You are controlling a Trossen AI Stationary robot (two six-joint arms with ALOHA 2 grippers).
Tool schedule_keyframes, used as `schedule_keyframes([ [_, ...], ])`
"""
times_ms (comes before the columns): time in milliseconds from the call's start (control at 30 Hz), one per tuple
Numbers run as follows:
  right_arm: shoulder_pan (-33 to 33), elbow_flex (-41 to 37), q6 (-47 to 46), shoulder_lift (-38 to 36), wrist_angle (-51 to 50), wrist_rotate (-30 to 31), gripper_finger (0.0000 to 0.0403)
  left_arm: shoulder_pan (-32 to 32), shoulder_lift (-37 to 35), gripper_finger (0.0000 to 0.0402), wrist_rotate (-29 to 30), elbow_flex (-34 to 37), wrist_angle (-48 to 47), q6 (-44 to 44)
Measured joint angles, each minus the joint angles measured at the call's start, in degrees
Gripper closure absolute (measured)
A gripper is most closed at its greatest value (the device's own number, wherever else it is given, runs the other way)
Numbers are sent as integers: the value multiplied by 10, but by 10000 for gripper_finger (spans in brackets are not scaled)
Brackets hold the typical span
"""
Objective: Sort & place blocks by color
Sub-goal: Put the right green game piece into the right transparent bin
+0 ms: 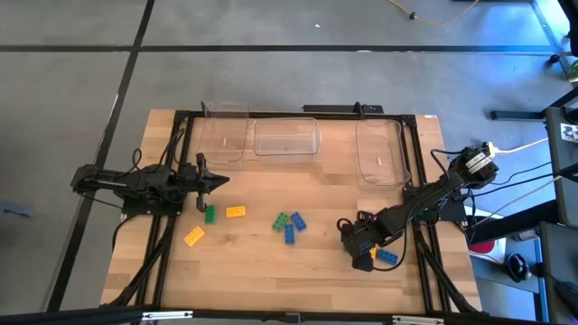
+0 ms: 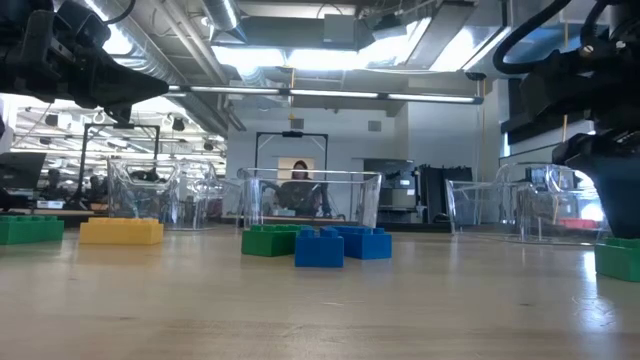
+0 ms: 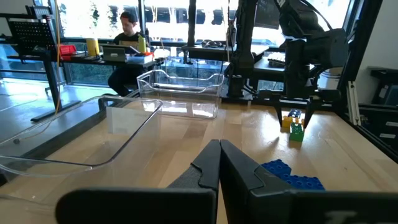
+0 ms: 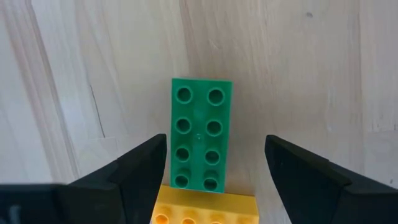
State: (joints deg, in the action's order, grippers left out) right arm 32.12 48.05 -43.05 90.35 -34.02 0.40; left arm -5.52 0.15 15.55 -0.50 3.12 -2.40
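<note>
Small studded blocks lie flat on the wooden table. In the right wrist view a green block (image 4: 199,140) lies with its end against a yellow block (image 4: 205,208). My right gripper (image 4: 216,142) is open and points down, one finger on each side of the green block, touching neither. From above, the right gripper (image 1: 355,246) hides that green block; the yellow block (image 1: 362,263) and a blue one (image 1: 386,257) show beside it. My left gripper (image 1: 221,181) is shut and hovers near the table's left side, above a green block (image 1: 209,214) and a yellow one (image 1: 236,211).
Another yellow block (image 1: 193,236) lies near the left. A green block (image 1: 281,221) and two blue ones (image 1: 297,219), (image 1: 290,235) cluster mid-table. Three clear bins (image 1: 224,135), (image 1: 285,137), (image 1: 379,152) stand along the far edge. A person (image 3: 127,37) sits beyond the table.
</note>
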Motion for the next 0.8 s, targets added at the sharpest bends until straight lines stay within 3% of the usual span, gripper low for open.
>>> schedule_keyframes([
  [800,0,0,0,0,1,28,128,0,0,401,0,0,0,0],
])
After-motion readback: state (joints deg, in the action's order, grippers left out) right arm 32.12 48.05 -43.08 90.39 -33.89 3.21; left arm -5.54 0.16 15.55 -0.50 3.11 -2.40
